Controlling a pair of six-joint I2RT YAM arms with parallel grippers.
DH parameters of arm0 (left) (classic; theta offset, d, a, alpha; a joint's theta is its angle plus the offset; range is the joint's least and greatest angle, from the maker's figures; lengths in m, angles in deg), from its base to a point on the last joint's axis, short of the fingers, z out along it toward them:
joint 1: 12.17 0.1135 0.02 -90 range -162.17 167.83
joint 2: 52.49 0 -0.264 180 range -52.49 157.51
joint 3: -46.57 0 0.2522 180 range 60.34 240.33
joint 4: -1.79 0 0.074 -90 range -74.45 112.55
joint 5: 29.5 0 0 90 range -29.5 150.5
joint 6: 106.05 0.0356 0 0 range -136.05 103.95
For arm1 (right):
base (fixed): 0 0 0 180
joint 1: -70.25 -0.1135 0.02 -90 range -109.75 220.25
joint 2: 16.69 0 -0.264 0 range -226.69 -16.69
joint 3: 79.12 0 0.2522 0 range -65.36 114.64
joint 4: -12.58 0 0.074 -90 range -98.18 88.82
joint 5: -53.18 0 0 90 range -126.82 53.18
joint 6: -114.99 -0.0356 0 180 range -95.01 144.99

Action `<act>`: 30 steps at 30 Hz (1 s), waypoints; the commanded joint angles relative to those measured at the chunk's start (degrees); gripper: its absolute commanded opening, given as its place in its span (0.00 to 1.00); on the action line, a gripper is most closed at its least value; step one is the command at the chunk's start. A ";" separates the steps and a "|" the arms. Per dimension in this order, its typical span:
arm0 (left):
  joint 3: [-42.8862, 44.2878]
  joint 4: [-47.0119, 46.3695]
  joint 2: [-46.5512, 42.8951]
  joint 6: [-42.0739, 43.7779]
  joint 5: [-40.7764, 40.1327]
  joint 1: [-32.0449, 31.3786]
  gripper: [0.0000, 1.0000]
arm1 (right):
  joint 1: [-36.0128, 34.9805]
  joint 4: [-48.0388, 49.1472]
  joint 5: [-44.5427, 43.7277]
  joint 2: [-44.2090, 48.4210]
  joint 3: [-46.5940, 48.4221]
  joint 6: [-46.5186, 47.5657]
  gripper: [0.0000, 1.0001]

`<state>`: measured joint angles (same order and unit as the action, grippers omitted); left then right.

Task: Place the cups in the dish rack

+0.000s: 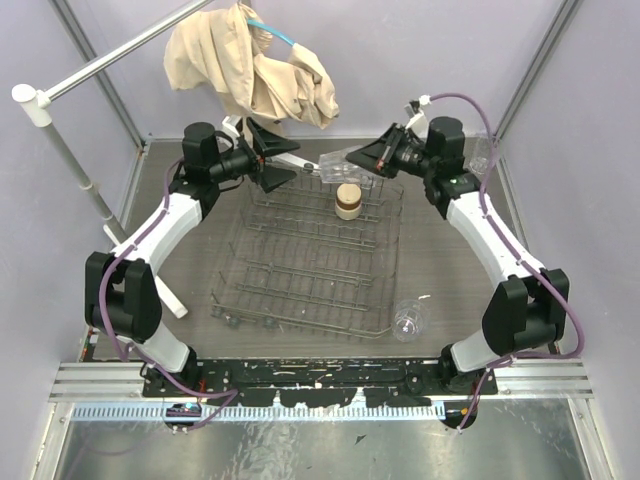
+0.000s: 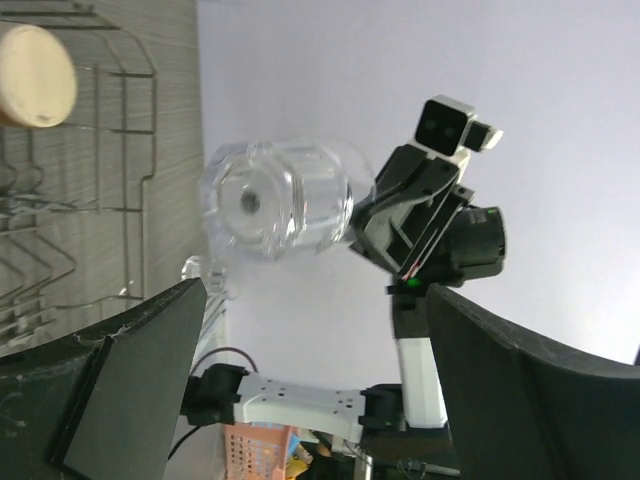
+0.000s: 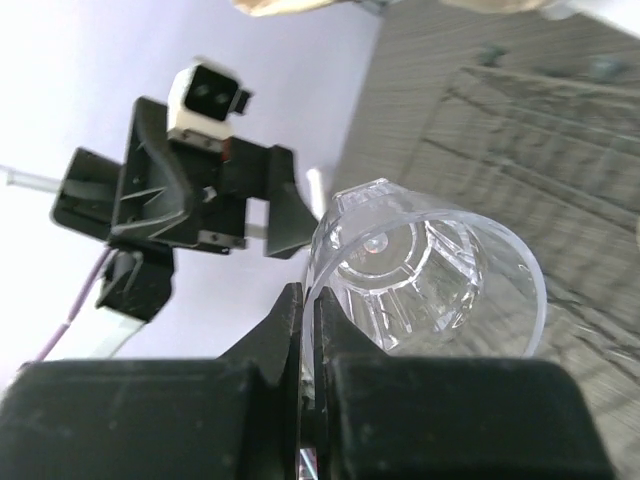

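The right gripper [image 3: 309, 322] is pressed together on the rim of a clear cup [image 3: 430, 270], with one finger inside the mouth and the other outside the wall, so only a thin strip of plastic is caught between the pads. That edge pinch seems chosen because the tumbler's body is too broad and slippery to span. It leaves the cup cantilevered on its side, with the mouth turned back toward the right wrist and the base pointing across at the other arm. Seen from above, the cup hangs in the air over the far edge of the dish rack [image 1: 393, 262], above the wires and not touching them. The left gripper [image 1: 283, 160] faces it from the opposite side, jaws spread wide and empty, near the cup's base but apart from it. This reads as readiness to take or steady the cup, since a rim pinch gives little control over how the cup tips when it is let go. Below and just nearer, the tan cup [image 1: 347, 200] already stands in the rack's far section, which suggests this part of the rack is being filled. The held cup would probably need its mouth turned downward before it settles among the prongs. A second clear cup [image 1: 408, 318] lies on the table [image 1: 440, 270] just outside the rack's near right corner, not yet loaded. A beige cloth [image 1: 255, 65] hangs from the rail beyond the rack, clear of both arms.
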<state>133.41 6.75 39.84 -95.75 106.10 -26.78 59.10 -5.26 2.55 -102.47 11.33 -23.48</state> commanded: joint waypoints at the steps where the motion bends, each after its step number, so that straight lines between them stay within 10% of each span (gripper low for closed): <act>1: -0.80 -7.73 -1.38 -5.38 0.28 -0.44 0.98 | -3.70 26.43 3.41 1.78 -3.39 -15.40 0.01; 30: -2.20 -9.28 -2.43 -9.07 -0.29 -0.86 0.94 | -9.48 39.60 -2.42 -4.56 -2.01 -21.15 0.01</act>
<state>132.12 -0.35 39.36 -104.25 105.60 -27.35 50.31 27.90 1.50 -107.04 5.99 -43.32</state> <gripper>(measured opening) 0.952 0.066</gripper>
